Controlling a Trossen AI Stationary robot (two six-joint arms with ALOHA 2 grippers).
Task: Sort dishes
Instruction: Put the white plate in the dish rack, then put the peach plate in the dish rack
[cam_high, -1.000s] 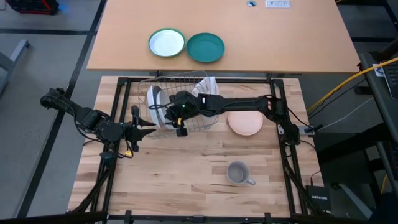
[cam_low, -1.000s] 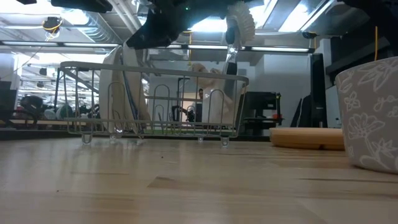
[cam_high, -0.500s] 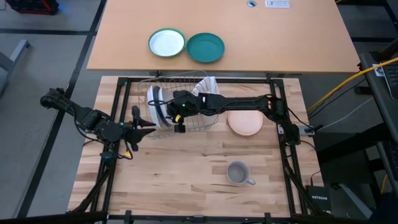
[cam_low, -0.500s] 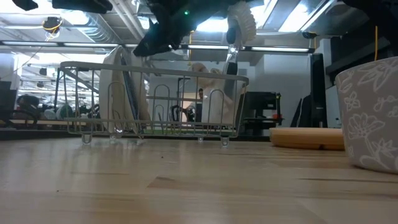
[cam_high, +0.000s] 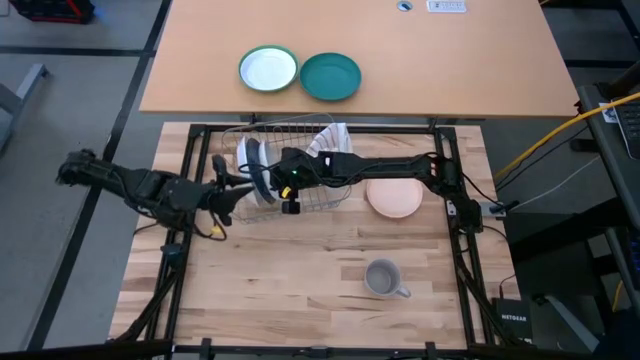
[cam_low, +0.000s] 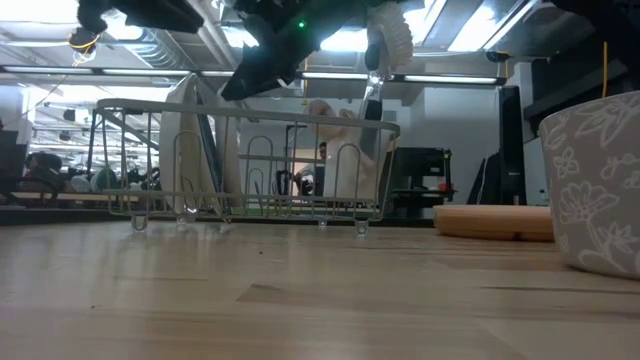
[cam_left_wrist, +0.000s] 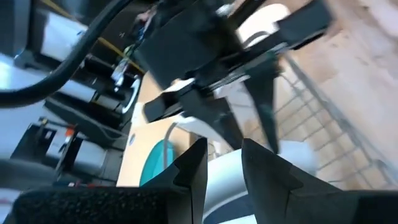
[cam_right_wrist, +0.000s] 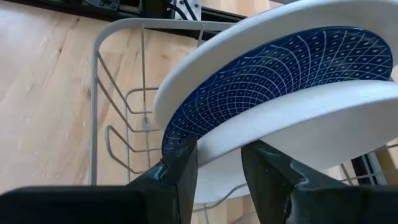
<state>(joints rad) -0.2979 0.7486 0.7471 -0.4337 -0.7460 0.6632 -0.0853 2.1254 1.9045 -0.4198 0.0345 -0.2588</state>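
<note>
Grey floral mug (cam_high: 381, 277) sits alone on the near part of the wooden table (cam_high: 300, 300), untouched, same spot as 1 s ago. Next out, the tan wood-coloured round plate (cam_high: 393, 198) lies flat just beside the right end of the wire dish rack (cam_low: 320, 119), also unmoved. The change is at the rack. The right gripper (cam_high: 270, 182) has barely moved over the last second. Its 2 fingers now straddle the rim of a plain white round plate (cam_right_wrist: 298, 124), narrowly parted, and look clamped on it. A dark blue patterned round plate (cam_right_wrist: 273, 68) stands right behind that white one, both on edge in the left slots. From table height the pair reads more upright than 1 s ago, so my take is the white plate is being seated in its slot, not lifted out. The left gripper (cam_high: 237, 191) has moved only a little. It now sits just outside the rack's left wall, close to those 2 plates, with fingers part open and nothing between them. It looks like it's staging to steady or take a plate. Risk: 2 grippers crowd the same end of the rack, so a nudge could tip the blue plate. Still to sort, by my read: mug and tan plate. Far back, on the separate tan tabletop (cam_high: 450, 60), a green-rimmed white plate (cam_high: 268, 70) and a solid teal plate (cam_high: 330, 77) sit side by side, not in play.
</note>
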